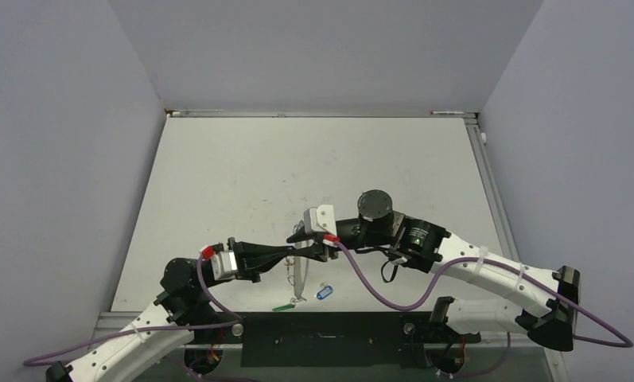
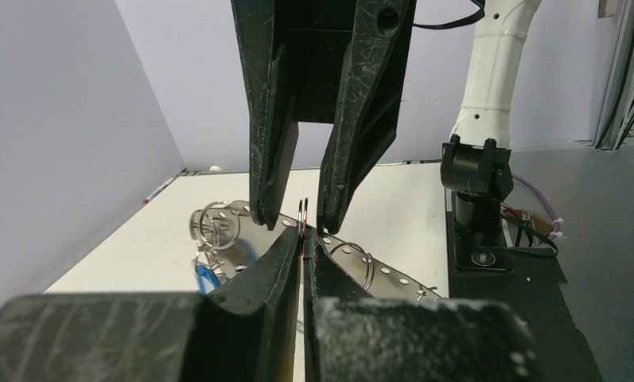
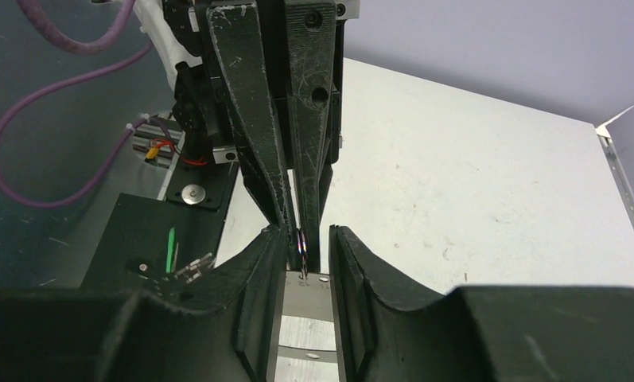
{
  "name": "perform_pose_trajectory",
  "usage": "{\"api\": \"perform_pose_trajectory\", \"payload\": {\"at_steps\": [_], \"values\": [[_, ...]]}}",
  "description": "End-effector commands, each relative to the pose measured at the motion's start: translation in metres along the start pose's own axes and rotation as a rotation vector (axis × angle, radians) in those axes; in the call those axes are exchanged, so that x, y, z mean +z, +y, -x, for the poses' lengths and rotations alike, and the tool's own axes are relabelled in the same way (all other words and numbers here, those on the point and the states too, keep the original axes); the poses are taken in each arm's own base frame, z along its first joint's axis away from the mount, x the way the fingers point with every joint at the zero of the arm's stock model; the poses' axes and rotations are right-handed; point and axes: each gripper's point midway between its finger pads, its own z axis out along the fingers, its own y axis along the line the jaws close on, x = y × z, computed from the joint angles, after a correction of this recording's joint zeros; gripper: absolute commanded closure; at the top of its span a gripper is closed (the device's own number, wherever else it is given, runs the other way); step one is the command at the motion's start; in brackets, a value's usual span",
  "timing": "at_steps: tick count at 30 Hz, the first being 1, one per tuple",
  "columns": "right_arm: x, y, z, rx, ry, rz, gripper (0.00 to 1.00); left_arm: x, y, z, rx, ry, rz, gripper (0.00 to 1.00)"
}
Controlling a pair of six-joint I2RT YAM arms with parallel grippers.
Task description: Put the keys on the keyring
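Observation:
My left gripper is shut on a thin metal keyring, seen edge-on between its tips. The ring passes through a hole partway along a perforated metal strip. My right gripper faces the left one, its jaws partly open. In the top view both grippers, left and right, meet at the table's near middle. Keys lie by the strip's near end: a blue tag and a green tag. The blue tag also shows in the left wrist view.
Two more split rings hang from the strip. The strip's near end hangs just short of the table's front edge. The black base plate and the right arm's mount lie just beyond. A purple cable loops over the table front.

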Motion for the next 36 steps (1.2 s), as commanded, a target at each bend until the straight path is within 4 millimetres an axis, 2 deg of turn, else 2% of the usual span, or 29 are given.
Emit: {"api": "perform_pose_trajectory", "payload": {"at_steps": [1,4,8,18,36], "values": [[-0.019,-0.008,0.030,-0.070,-0.065,-0.073,0.71,0.004,0.005,0.038,0.044,-0.099,0.017,1.00],[-0.031,-0.010,0.040,-0.089,-0.096,-0.109,0.69,0.004,0.005,0.038,0.043,-0.105,0.018,1.00],[-0.036,-0.011,0.041,-0.089,-0.106,-0.128,0.72,0.004,0.005,0.040,0.040,-0.115,0.019,1.00],[-0.025,-0.013,0.021,-0.058,-0.053,-0.113,0.73,0.003,0.004,0.044,0.037,-0.134,0.016,1.00],[-0.012,-0.011,0.014,-0.048,-0.048,-0.072,0.76,0.002,0.005,0.044,0.030,-0.138,0.019,1.00]]}}
